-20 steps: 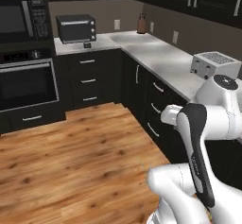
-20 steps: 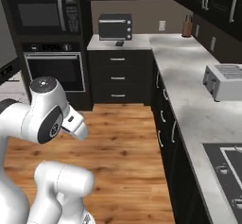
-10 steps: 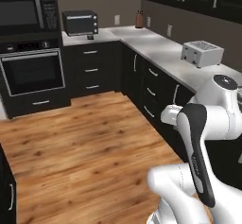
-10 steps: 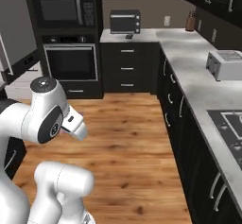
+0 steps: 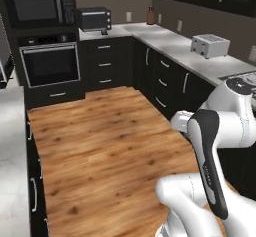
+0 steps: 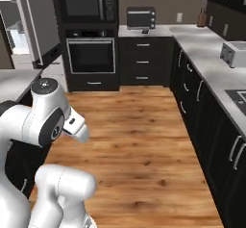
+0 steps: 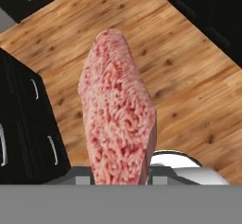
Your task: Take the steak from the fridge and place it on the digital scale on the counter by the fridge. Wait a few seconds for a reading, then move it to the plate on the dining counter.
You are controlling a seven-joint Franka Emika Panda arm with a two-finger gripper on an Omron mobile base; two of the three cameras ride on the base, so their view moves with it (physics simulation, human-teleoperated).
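The steak [image 7: 118,119], a pinkish-red slab of raw meat, stands up from the bottom of the hand view above the wooden floor. My gripper [image 7: 120,173] is shut on its lower end, which hides the fingertips. At the far left of the right base view the fridge [image 6: 29,25] stands with its door open. The small black digital scale [image 6: 144,31] [image 5: 104,32] lies on the wall counter in front of the toaster oven. A light grey corner of the dining counter [image 5: 10,146] [image 6: 14,80] shows at the left. The plate is out of view.
A black toaster oven [image 5: 93,18] [image 6: 141,17] and a white toaster [image 5: 210,45] [image 6: 234,54] sit on the L-shaped wall counter. The built-in oven [image 5: 50,66] stands beside them. Wooden floor [image 5: 100,141] lies between the counters. Dark cabinet drawers [image 7: 23,124] are close on the hand view's left.
Both base views have swung: the oven and wall counter slid right, and the fridge and dining counter came in at the left. The folded arm has kept its pose.
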